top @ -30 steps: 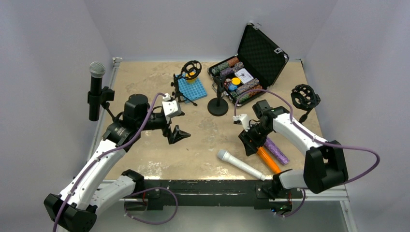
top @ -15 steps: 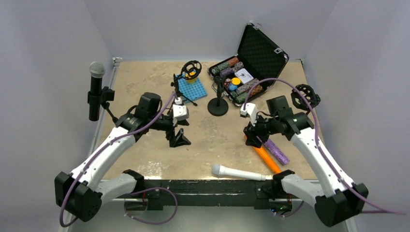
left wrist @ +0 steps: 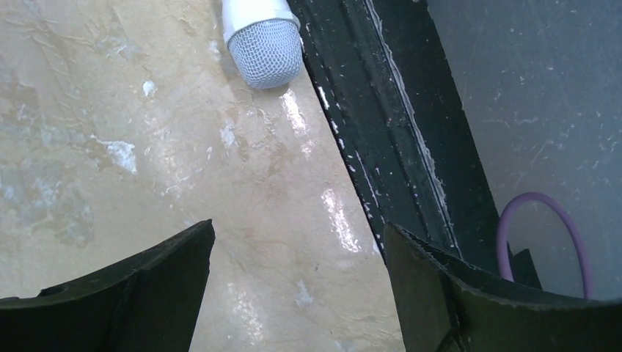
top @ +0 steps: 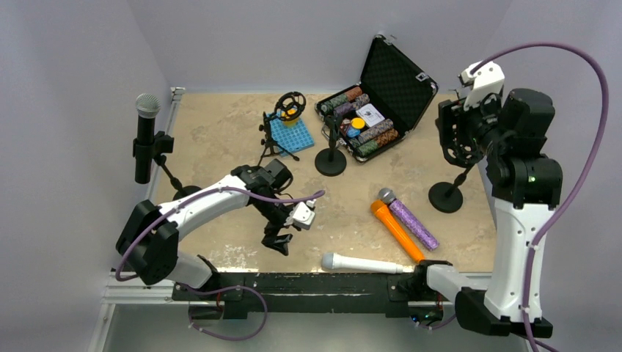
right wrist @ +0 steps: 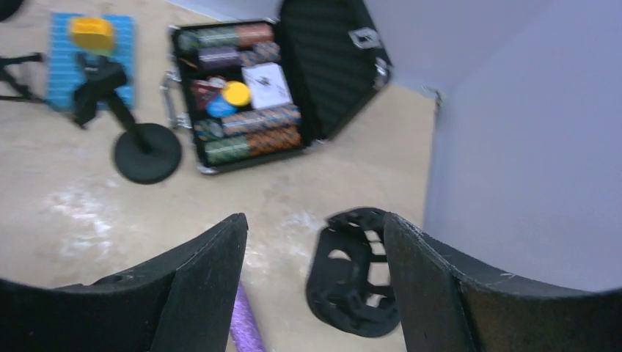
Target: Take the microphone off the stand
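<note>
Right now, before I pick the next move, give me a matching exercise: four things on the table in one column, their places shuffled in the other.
Things:
1. black microphone
2. white microphone
3. purple microphone
4. chip case

Places:
A. lying along the near edge of the table
B. open, at the far side
C. upright, clipped in a stand at the left edge
D. lying beside the orange microphone

Pairs: 1-C, 2-A, 3-D, 4-B.
</note>
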Controlling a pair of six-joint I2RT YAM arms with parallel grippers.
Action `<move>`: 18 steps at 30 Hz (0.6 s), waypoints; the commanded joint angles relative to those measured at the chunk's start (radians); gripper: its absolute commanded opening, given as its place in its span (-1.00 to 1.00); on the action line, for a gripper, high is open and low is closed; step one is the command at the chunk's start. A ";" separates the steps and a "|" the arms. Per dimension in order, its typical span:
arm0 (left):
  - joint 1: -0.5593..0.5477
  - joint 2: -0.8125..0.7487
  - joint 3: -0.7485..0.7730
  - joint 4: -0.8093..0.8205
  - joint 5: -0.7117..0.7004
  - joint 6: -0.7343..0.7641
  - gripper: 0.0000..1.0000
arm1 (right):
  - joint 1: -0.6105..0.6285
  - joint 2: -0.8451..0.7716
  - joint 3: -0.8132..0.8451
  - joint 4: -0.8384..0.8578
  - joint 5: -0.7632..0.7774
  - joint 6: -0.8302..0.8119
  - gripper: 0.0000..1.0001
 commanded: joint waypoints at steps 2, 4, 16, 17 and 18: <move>-0.061 0.063 0.050 0.112 -0.039 0.037 0.77 | -0.093 0.057 -0.003 -0.074 0.180 -0.002 0.44; -0.073 0.087 0.064 0.145 -0.062 0.013 0.77 | -0.117 0.089 0.017 -0.129 0.179 0.002 0.44; -0.073 0.055 0.073 0.200 -0.097 -0.124 0.75 | -0.182 0.152 -0.032 -0.173 0.147 0.032 0.38; -0.073 0.053 0.074 0.194 -0.102 -0.124 0.75 | -0.186 0.147 -0.027 -0.150 0.149 0.028 0.37; -0.073 0.049 0.076 0.189 -0.106 -0.125 0.75 | -0.187 0.148 -0.017 -0.138 0.157 0.022 0.36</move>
